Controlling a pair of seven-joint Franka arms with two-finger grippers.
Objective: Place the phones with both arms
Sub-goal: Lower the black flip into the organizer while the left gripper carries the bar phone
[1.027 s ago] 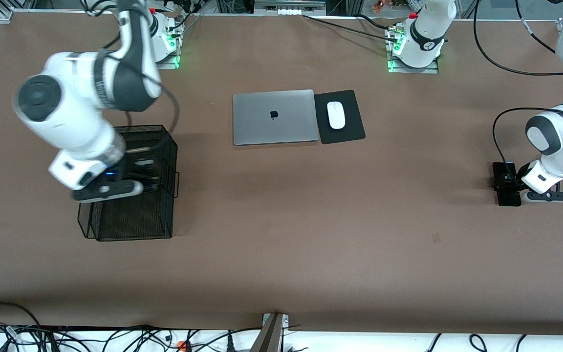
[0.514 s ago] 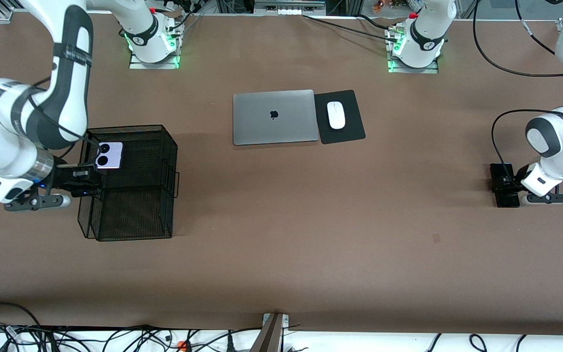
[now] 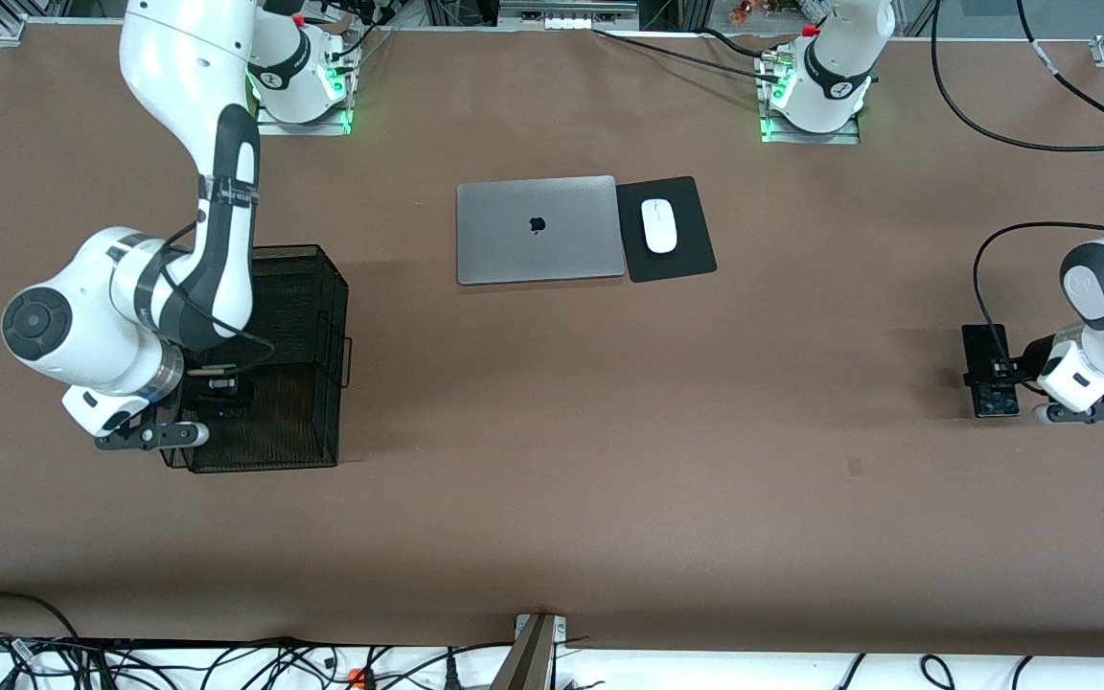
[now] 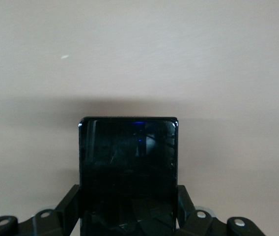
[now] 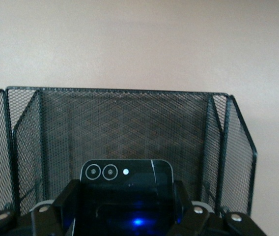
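Front view: at the frame's left, the right end effector (image 3: 212,395) sits at the black mesh basket (image 3: 322,316). At far right, the left end effector (image 3: 1010,369) clamps the long black phone (image 3: 991,371) low over the brown counter (image 3: 609,431). At upper centre lie a silver laptop (image 3: 538,229) and white mouse (image 3: 658,225).

Left wrist view: the long black phone (image 4: 128,169) fills the lower centre, gripped on both edges.

Right wrist view: a black folded phone (image 5: 125,196) is gripped at bottom centre, with the mesh basket (image 5: 125,123) across the middle.
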